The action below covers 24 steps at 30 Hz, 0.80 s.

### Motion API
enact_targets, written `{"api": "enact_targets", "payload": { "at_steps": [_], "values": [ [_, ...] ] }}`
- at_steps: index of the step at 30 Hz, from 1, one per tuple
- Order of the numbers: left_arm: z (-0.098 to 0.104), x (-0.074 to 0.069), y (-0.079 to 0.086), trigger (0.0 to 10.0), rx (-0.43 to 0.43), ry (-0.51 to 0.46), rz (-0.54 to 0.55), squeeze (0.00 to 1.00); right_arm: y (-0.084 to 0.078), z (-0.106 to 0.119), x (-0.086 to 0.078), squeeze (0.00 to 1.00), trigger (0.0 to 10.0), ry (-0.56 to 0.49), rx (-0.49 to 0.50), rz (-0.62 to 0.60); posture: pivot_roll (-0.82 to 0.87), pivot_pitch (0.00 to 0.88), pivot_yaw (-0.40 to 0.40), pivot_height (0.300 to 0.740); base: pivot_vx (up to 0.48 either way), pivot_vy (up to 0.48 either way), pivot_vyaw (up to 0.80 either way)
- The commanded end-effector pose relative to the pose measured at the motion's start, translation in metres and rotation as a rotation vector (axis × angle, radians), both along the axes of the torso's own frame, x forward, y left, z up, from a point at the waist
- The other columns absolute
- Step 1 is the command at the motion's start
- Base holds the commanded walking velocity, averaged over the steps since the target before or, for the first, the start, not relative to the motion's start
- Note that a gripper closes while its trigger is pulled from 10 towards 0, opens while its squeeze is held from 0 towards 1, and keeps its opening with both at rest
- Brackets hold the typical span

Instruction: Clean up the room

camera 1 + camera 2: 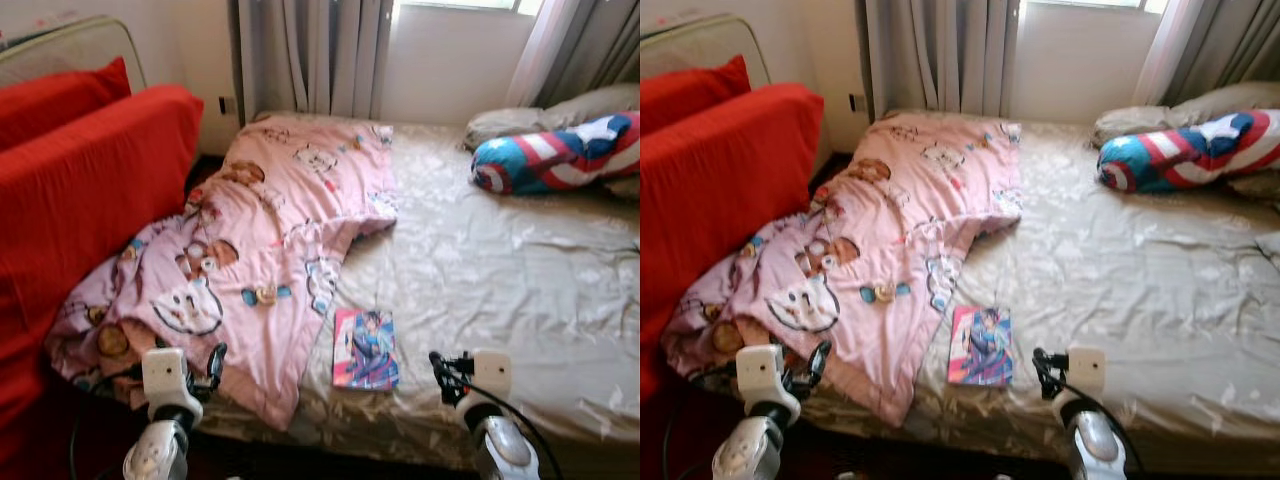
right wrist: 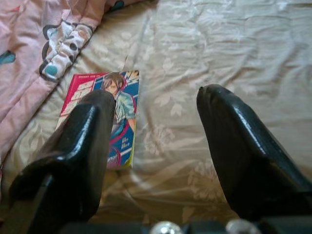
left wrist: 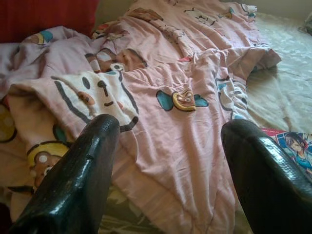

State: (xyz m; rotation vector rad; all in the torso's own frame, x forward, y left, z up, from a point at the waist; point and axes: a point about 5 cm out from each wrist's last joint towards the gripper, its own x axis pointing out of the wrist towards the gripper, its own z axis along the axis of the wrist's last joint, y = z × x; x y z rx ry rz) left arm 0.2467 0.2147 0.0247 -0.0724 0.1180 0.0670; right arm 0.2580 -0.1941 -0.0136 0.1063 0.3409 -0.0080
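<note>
The book is lying flat near the bed's near edge, just right of the rumpled pink blanket. The right gripper and left gripper are hovering wide open, holding nothing. The thin book could be sliding on the sheet, or fingers snagging blanket instead.

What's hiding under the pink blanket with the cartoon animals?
The pink blanket lies on the bed's beige sheet, which shows past its edge. Whatever else is underneath is covered. The comic book lies beside it, not under.
</note>
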Motion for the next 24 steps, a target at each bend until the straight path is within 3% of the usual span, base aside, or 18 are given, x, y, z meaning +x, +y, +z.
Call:
{"api": "enact_targets", "payload": {
  "at_steps": [1,24],
  "values": [
    [-0.0002,0.0024,-0.0004,10.0,0.011,-0.001,-0.012,0.00,-0.0026,0.0010,0.0010,0.00,10.0,-0.002,-0.002,-0.010,0.02,0.000,-0.062,0.656,0.000,0.000,0.00],
    [-0.0028,0.0018,0.0011,10.0,0.020,-0.007,-0.011,0.00,-0.0016,-0.0006,0.0008,0.00,10.0,0.009,0.005,-0.012,0.03,0.000,-0.060,0.631,0.000,0.000,0.00]
  ]
}}
